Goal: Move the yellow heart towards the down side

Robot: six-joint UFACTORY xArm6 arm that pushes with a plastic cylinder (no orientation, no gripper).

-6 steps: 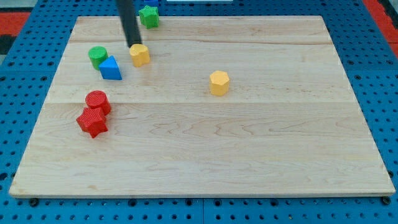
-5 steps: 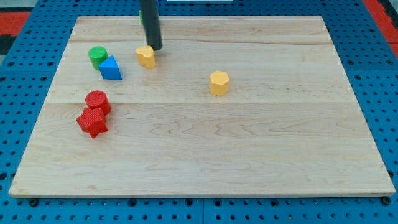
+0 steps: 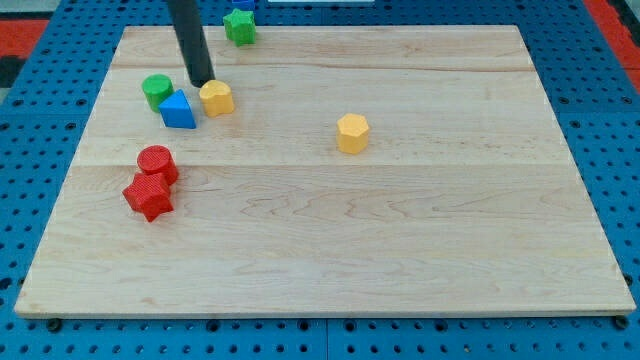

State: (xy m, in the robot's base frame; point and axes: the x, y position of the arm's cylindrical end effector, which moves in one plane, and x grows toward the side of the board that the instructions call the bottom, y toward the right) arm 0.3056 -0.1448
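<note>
The yellow heart [image 3: 216, 98] is seen in the upper left part of the table [image 3: 400, 250], just to the right of the blue block [image 3: 178, 110], which looks like a triangle. The tip [image 3: 201, 83] is set down at the heart's upper left edge, touching it or very nearly so, in the narrow space above the blue block and to the right of the green cylinder [image 3: 156, 90]. No fingers are fitted to this arm, so nothing is grasped; only a push is possible.

The approach step is judged to be in hand: the rod is placed behind the heart on its top side, but offset to the left. A straight push from there would probably send the heart down and to the right. For a clean downward move, the tip should be brought over the heart's top centre first, then driven toward the view's bottom.

Farther off, a green star [image 3: 239, 25] lies at the top edge, a yellow hexagon [image 3: 352, 132] near the middle, and a red cylinder [image 3: 156, 161] touching a red star [image 3: 148, 196] at the left.
</note>
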